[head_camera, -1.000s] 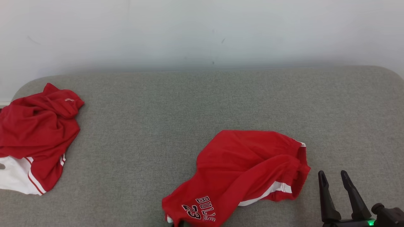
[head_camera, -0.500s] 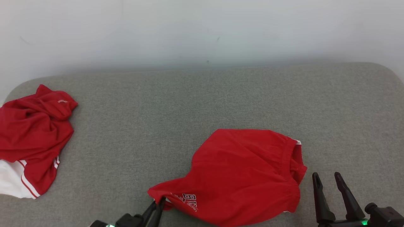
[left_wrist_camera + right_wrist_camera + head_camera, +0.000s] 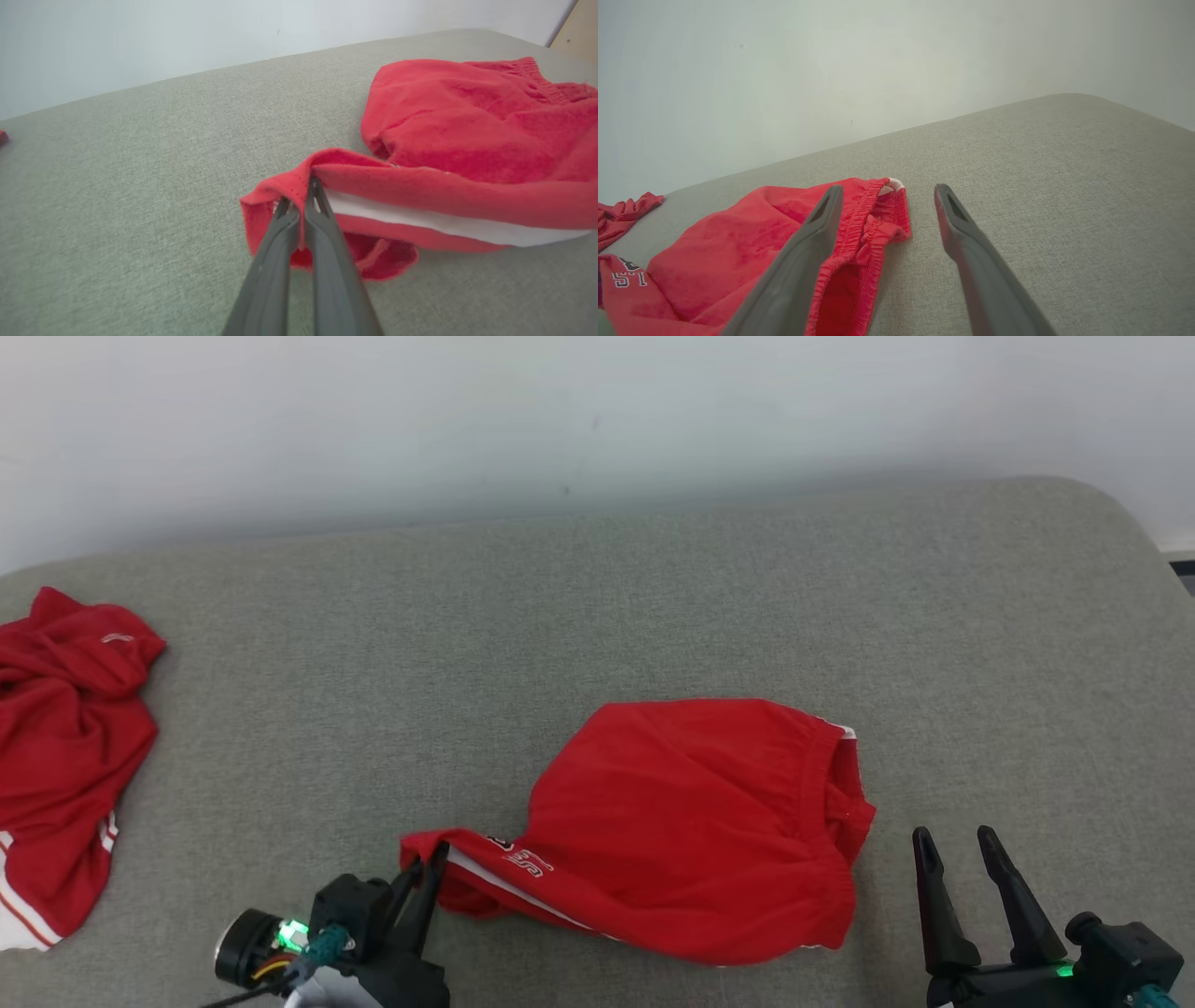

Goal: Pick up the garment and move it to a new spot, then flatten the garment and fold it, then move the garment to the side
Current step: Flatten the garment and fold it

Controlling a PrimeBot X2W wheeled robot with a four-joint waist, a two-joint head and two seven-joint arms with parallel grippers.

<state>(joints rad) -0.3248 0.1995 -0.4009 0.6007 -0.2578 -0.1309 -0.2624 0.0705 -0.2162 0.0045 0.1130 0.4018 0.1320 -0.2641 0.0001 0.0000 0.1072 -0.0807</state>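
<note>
Red shorts (image 3: pixel 691 831) lying crumpled at lower centre of the head view on a grey cushion (image 3: pixel 597 616), with one leg stretched toward lower left. The left gripper (image 3: pixel 428 863), at lower left, is closed tight on the leg's hem (image 3: pixel 275 184), a fold of red cloth pinched between its fingers. In the left wrist view, the white stripe (image 3: pixel 444 224) runs away to the right from the pinch. The right gripper (image 3: pixel 954 840), at lower right, stands fully spread and holds nothing; it is just beside the elastic waistband (image 3: pixel 859 219) but apart from it. A second red garment (image 3: pixel 65 756) lies at far left, well apart. Handling, as judged: the cloth is light, soft and limp, with a slightly fleecy face that should grip well. It will sag and trail from a single pinch and will not keep its shape. The thicker hem and gathered waistband look the surest holds; a second grasp at the waistband would likely let the shorts hang spread for flattening.
</note>
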